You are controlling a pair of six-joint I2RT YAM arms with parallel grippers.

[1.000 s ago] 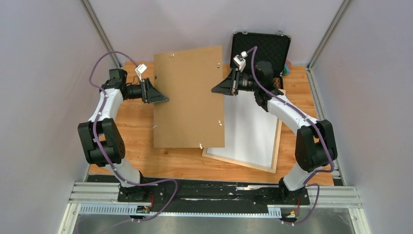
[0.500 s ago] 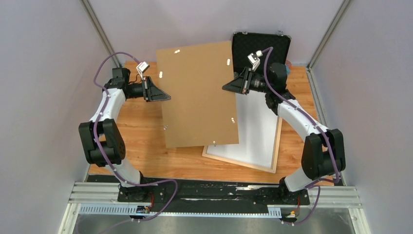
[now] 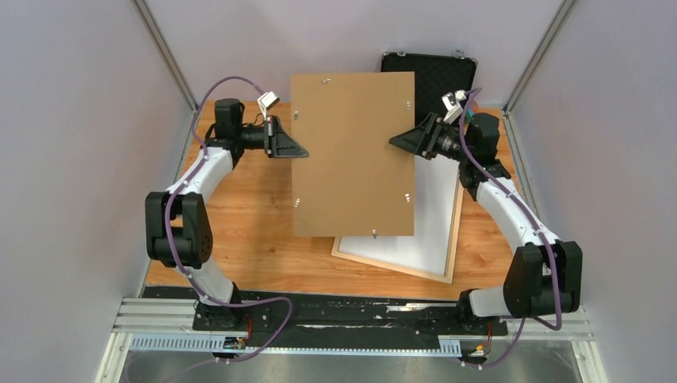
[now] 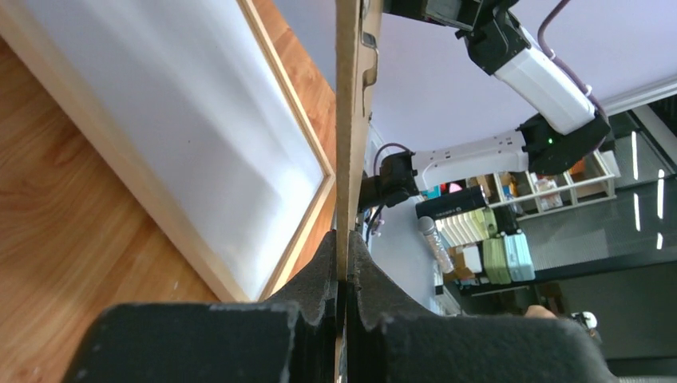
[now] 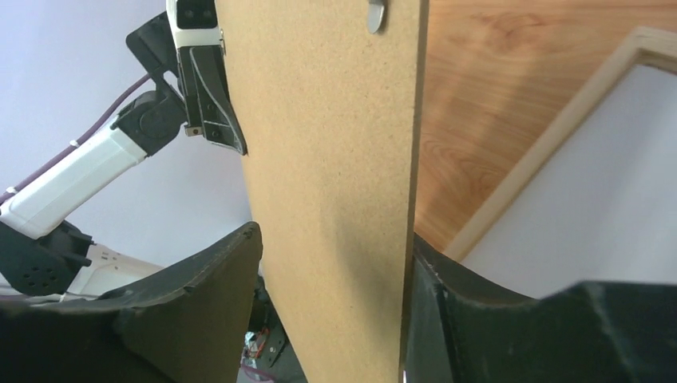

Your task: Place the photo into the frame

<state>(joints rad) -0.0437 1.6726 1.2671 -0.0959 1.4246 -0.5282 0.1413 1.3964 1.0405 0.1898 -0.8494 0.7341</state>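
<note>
The light-wood frame (image 3: 393,268) lies flat on the table at the right. The white surface (image 3: 435,211) inside it looks like the photo's plain back; no printed side shows. A brown backing board (image 3: 353,152) hangs above the frame's left part. My left gripper (image 3: 302,152) is shut on the board's left edge; in the left wrist view the board (image 4: 349,120) runs edge-on between the pads (image 4: 323,267). My right gripper (image 3: 394,142) stands open around the board's right edge (image 5: 335,144), with a gap on one side. The frame's rim (image 5: 551,144) shows below it.
An open black case (image 3: 435,72) stands at the back right, just behind the board and the right wrist. The wooden table top (image 3: 247,231) shows to the left of the frame. Grey walls close in both sides.
The board has swung right and squared up over the frame. My left gripper closed on its left edge and my right gripper opened. Both arms shifted right.
</note>
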